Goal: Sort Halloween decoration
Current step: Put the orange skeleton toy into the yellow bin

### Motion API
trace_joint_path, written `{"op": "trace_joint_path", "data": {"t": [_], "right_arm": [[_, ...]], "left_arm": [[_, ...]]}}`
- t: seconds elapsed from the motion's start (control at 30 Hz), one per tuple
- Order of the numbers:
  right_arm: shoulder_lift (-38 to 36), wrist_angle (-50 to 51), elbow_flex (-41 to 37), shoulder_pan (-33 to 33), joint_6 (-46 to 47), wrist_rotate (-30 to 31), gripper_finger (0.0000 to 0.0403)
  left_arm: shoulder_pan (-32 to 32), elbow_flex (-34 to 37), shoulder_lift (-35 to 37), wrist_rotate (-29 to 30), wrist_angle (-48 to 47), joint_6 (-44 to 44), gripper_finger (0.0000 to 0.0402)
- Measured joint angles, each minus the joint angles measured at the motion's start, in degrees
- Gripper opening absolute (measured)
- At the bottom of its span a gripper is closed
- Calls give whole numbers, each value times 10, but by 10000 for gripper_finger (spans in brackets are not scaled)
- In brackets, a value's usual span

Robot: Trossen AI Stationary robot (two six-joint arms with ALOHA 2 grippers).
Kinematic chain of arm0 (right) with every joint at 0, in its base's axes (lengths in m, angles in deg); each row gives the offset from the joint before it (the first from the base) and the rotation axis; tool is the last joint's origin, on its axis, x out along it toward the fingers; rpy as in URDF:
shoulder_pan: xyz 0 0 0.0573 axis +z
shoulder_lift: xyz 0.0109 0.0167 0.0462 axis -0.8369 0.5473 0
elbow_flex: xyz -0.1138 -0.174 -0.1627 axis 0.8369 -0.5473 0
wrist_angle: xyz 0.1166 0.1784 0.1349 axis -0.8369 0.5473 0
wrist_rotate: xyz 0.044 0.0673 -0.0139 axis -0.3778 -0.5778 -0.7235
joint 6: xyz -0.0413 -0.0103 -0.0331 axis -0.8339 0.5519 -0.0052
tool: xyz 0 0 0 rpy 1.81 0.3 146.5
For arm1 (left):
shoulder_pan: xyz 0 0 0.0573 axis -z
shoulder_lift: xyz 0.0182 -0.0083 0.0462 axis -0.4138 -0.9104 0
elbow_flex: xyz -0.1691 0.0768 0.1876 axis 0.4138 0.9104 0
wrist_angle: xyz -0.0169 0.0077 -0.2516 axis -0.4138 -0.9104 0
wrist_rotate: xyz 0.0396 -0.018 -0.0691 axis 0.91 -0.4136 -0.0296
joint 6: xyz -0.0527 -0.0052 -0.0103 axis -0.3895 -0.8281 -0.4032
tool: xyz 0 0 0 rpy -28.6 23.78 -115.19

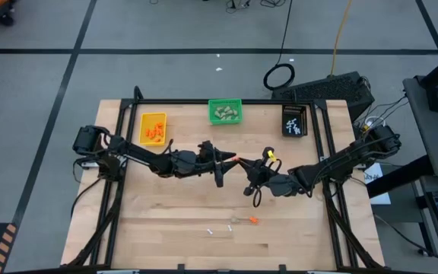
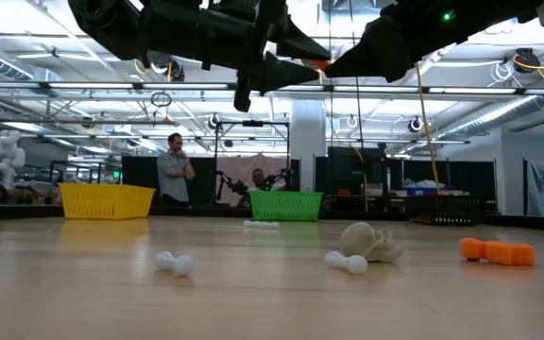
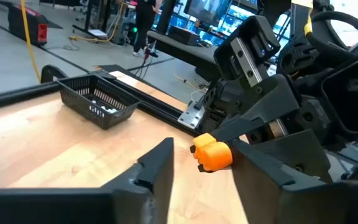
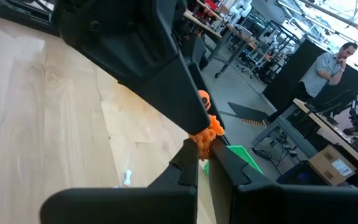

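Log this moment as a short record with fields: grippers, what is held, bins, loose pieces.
setting: wooden table, two arms meeting above its middle
right gripper: shut on orange piece, raised off the table
left gripper: fingers open on either side of that piece, not yet clamped
yellow bin: holds orange bits
green bin: holds beige-grey lumps
black bin: holds white sticks
loose on table: skull, orange bit, white bones
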Motion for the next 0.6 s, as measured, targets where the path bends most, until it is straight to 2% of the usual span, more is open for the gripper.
{"op": "trace_joint_path", "data": {"t": [0.33, 0.6], "right_arm": [[0, 15, 0, -6, 13, 0, 0], [0, 16, 0, -7, 13, 0, 12]], "left_arm": [[0, 0, 0, -6, 2, 22, 47], [0, 0, 0, -17, 2, 22, 33]]}}
